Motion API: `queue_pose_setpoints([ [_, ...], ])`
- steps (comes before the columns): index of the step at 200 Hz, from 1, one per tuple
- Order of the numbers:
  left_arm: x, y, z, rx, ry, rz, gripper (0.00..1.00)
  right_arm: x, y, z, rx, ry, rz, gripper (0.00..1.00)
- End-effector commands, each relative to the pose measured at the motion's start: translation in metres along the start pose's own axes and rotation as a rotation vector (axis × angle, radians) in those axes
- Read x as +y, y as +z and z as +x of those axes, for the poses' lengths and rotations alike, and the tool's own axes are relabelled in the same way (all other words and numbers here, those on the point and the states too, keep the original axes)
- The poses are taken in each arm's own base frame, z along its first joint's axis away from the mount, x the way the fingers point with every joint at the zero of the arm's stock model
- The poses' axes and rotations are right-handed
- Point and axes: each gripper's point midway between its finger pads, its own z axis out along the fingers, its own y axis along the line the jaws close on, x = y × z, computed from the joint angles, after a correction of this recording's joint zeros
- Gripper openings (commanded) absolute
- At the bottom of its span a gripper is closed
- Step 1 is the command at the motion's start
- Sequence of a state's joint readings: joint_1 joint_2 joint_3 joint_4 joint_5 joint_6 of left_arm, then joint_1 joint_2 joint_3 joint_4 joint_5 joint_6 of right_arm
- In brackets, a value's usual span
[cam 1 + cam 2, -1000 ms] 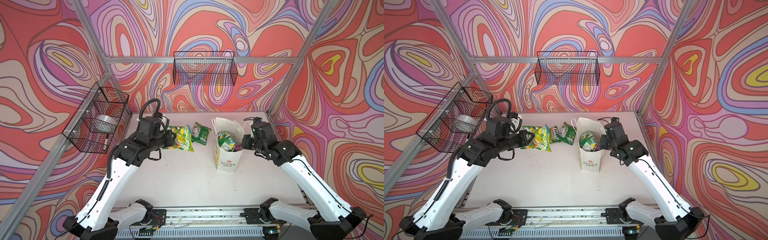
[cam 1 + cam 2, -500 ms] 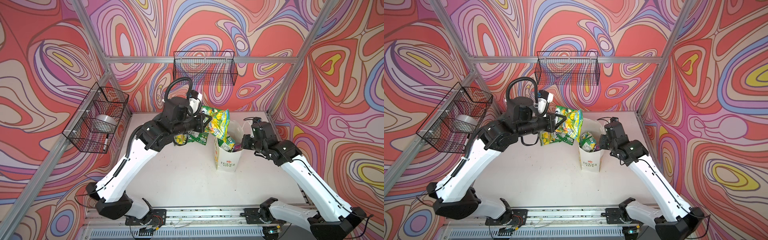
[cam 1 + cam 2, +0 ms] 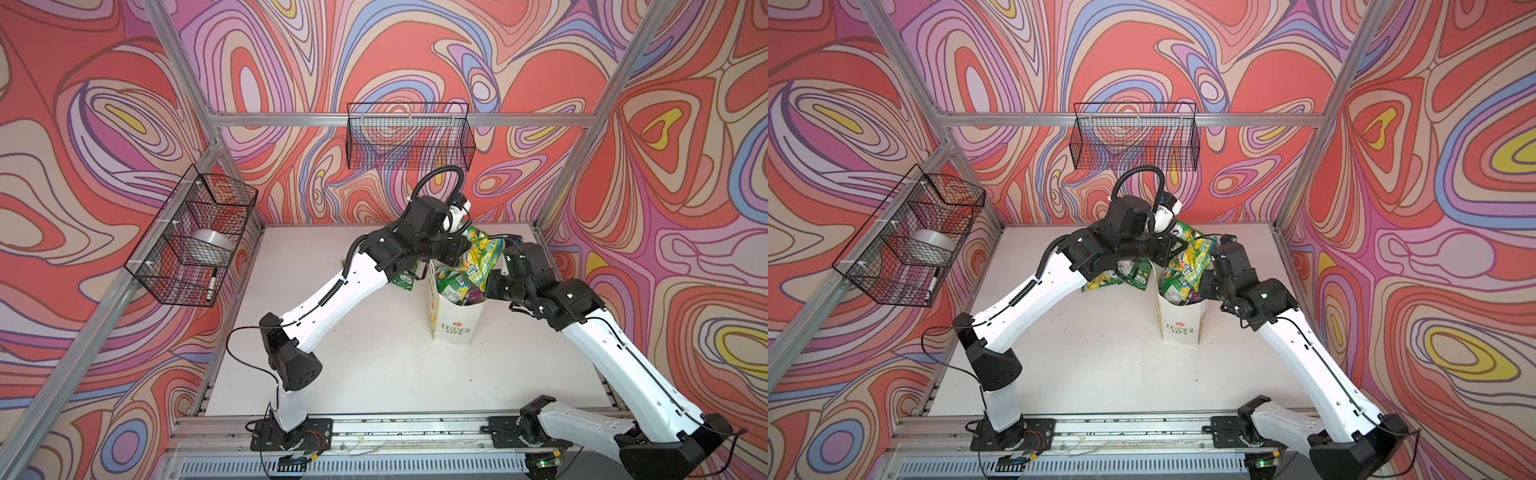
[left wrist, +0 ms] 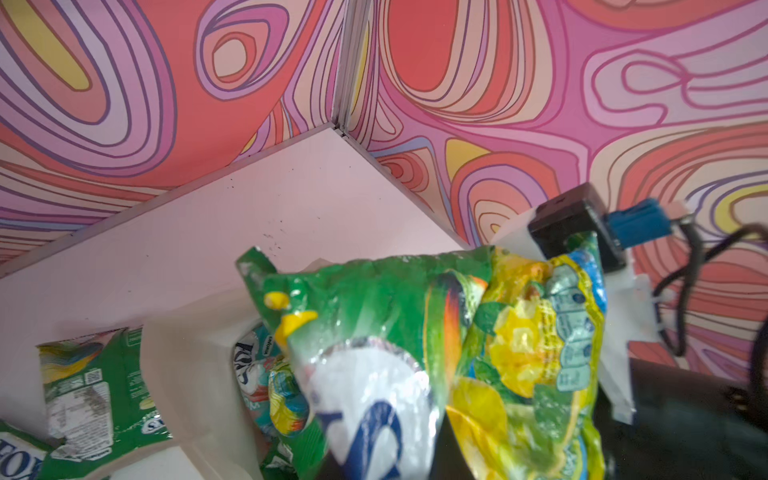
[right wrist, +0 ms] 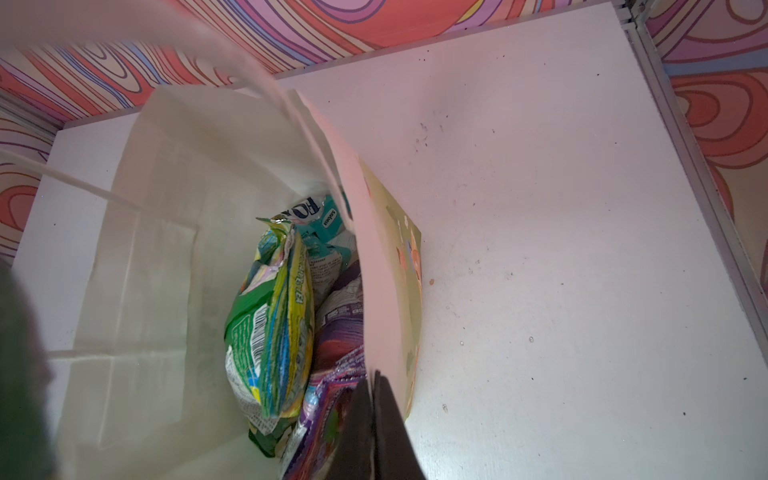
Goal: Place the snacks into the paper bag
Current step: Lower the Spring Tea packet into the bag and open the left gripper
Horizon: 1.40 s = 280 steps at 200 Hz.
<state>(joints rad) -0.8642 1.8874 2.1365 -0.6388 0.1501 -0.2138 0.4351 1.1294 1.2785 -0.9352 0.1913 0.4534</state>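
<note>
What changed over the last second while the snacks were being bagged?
The left gripper, holding a green-yellow FOX'S packet, swung rightward from above the loose packets to above the paper bag mouth; the packet is not released. The right gripper stayed shut on the bag's wall. The bag and the loose packets did not move.

The white paper bag (image 3: 455, 328) stands upright holding snacks (image 5: 270, 332); a green-yellow packet (image 3: 482, 255) hangs over its mouth.
</note>
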Motion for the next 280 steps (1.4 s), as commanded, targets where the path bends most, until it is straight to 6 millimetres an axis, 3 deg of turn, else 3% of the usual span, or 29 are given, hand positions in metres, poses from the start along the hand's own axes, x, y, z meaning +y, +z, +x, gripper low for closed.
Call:
queue_pose_setpoints([
  [1,0.011,0.006,-0.01,-0.036,0.199,-0.085,0.14,0.012,-0.012,-0.016,-0.043,0.004,-0.056,0.0],
  [25,0.025,0.021,0.001,-0.001,0.306,-0.141,0.14,0.013,-0.013,-0.017,-0.046,0.006,-0.059,0.0],
  [57,0.014,0.032,0.021,0.078,0.479,-0.05,0.14,0.014,-0.011,-0.016,-0.04,0.007,-0.063,0.0],
  [97,0.007,0.028,0.054,0.203,0.658,0.047,0.13,0.013,-0.012,-0.013,-0.035,0.012,-0.062,0.0],
  [157,0.001,0.045,0.087,0.301,0.729,0.091,0.13,0.017,-0.01,-0.012,-0.023,0.017,-0.083,0.0],
  [202,0.006,0.071,0.113,0.395,0.758,0.079,0.13,0.019,-0.01,-0.011,-0.018,0.02,-0.092,0.0],
  [233,0.022,0.088,0.141,0.489,0.764,0.047,0.15,0.018,-0.012,-0.011,-0.022,0.024,-0.088,0.0],
  [245,0.025,0.092,0.148,0.516,0.76,0.046,0.18,0.017,-0.013,-0.012,-0.026,0.025,-0.086,0.0],
  [262,0.028,0.096,0.15,0.524,0.753,0.032,0.38,0.017,-0.013,-0.012,-0.025,0.025,-0.086,0.0],
  [280,0.03,0.097,0.147,0.513,0.749,0.011,0.51,0.017,-0.013,-0.012,-0.026,0.025,-0.088,0.0],
])
